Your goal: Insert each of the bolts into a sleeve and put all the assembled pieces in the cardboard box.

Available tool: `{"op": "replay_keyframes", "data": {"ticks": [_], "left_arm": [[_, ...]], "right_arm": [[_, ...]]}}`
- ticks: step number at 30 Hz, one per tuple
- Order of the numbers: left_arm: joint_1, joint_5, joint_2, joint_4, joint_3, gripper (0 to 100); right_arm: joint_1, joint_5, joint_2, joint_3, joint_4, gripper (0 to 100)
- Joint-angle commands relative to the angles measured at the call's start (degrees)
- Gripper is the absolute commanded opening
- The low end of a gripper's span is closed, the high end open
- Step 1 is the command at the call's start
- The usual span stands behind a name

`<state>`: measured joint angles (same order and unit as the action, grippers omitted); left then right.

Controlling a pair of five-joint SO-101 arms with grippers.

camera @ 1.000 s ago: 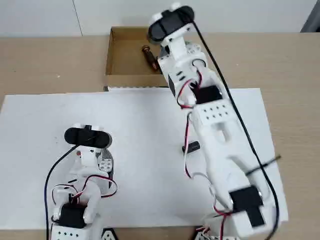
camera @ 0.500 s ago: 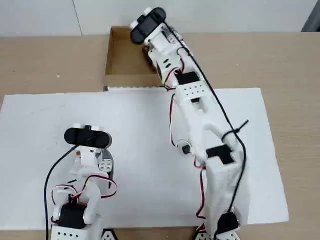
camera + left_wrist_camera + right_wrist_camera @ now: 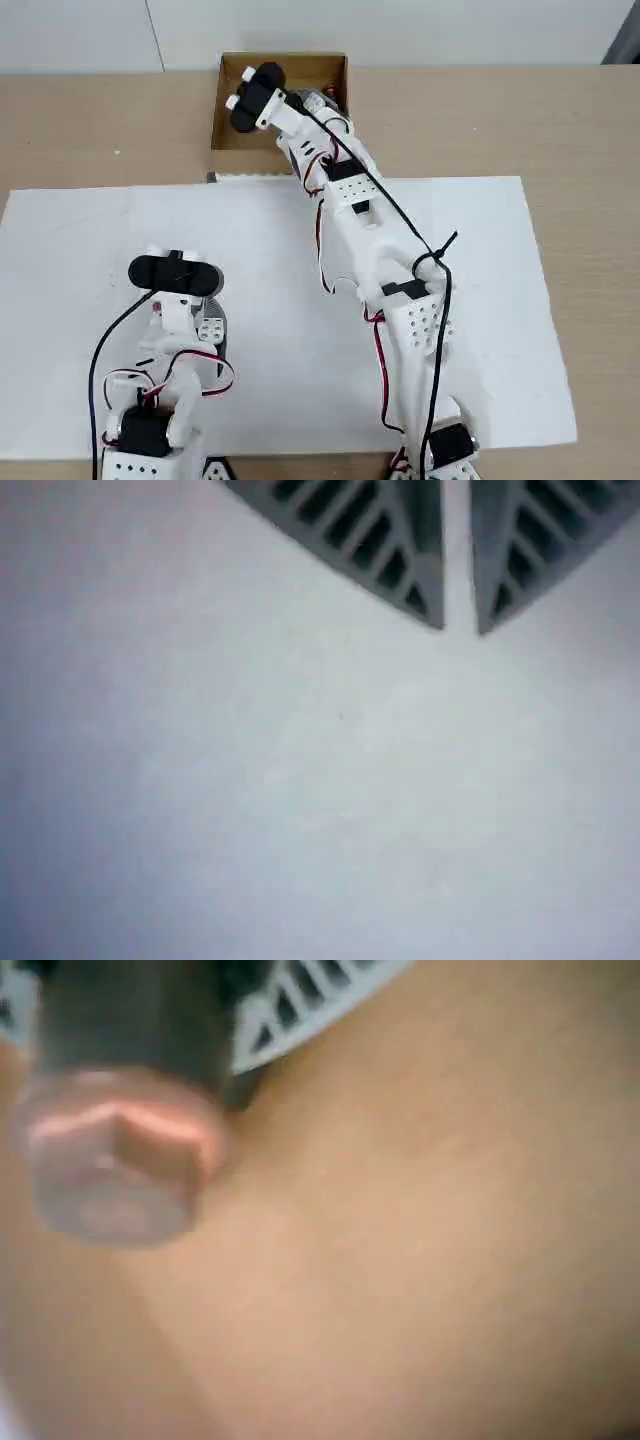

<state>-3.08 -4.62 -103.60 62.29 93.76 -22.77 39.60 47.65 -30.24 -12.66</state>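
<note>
Well, the wooden tabletop [image 3: 600, 120] takes up most of what I can see, and the cardboard box [image 3: 225, 135] sits at its far edge. A big white paper sheet [image 3: 100, 260] lies just in front of the box, close to its near wall.

The right arm [image 3: 370, 240] stretches right across that sheet, with its wrist over the open top of the box. The left arm [image 3: 170, 340] is folded low on the sheet, well apart from the box. Its jaws hang over bare paper, together but for a thin slit, with nothing between them.

Down inside the box, the right jaws look clamped on one assembled piece. The dark sleeve [image 3: 130, 1020] lies against a ribbed grey finger, and the coppery hexagonal bolt head [image 3: 115, 1155] sticks out of the sleeve's end, just above the brown cardboard floor. I can't tell whether the piece touches that floor.

The job looks close to a drop-off, and that is where I'd worry. If the jaws part while the piece is tilted or off the floor, the bolt could slip back out of the sleeve, or the whole thing could roll. The box looks light, too. A finger catching its wall on the way out could drag or tip it and scatter whatever lies inside.
</note>
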Motion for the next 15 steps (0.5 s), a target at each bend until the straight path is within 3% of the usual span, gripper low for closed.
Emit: {"op": "replay_keyframes", "data": {"ticks": [1, 5, 11, 15], "left_arm": [[0.3, 0.0, -0.5, -1.4, -0.3, 1], [0.3, 0.0, -0.5, -1.4, -0.3, 1], [0.3, 0.0, -0.5, -1.4, -0.3, 1], [0.3, 0.0, -0.5, -1.4, -0.3, 1]], "right_arm": [[-0.7, 0.5, -1.9, -5.1, -2.5, 22.8], [-0.4, 0.5, -2.2, -5.1, -3.0, 18.0], [-0.4, 0.5, -8.8, -5.0, -8.5, 0.0], [-0.3, 0.5, -12.9, -5.0, -13.1, 1.3]]}}
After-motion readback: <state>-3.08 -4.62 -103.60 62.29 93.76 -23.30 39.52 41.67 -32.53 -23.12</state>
